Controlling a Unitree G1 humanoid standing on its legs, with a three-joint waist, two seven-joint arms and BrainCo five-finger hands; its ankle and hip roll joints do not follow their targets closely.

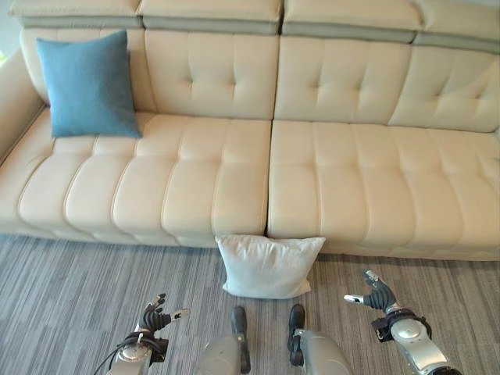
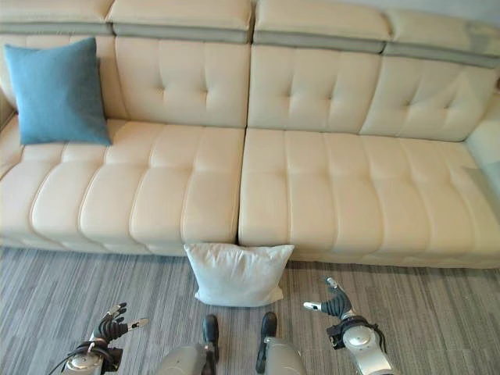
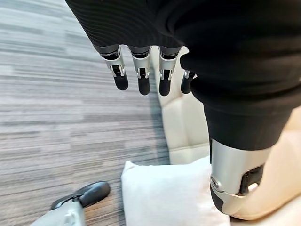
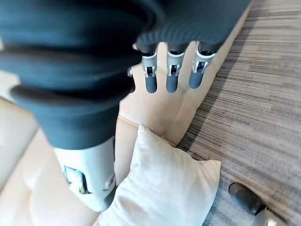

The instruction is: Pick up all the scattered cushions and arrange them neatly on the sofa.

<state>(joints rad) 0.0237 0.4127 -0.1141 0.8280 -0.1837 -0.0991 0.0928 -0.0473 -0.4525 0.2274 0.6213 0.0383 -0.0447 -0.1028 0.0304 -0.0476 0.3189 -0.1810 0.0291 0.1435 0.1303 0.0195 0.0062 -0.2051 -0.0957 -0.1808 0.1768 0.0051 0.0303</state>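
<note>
Grey striped carpet (image 1: 70,297) holds 1 white square fabric cushion (image 1: 268,266) propped against the cream leather sofa (image 1: 195,187), ahead and between the empty, loose-fingered left hand (image 1: 156,319) and right hand (image 1: 377,295), roughly equidistant.

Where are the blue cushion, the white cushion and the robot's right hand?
blue cushion (image 1: 88,84), left eye view, middle of its face.
white cushion (image 1: 268,266), left eye view, middle of its face.
right hand (image 1: 377,296), left eye view, on the palm.

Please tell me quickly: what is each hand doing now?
Left hand: open, holding nothing.
Right hand: open, holding nothing.
</note>
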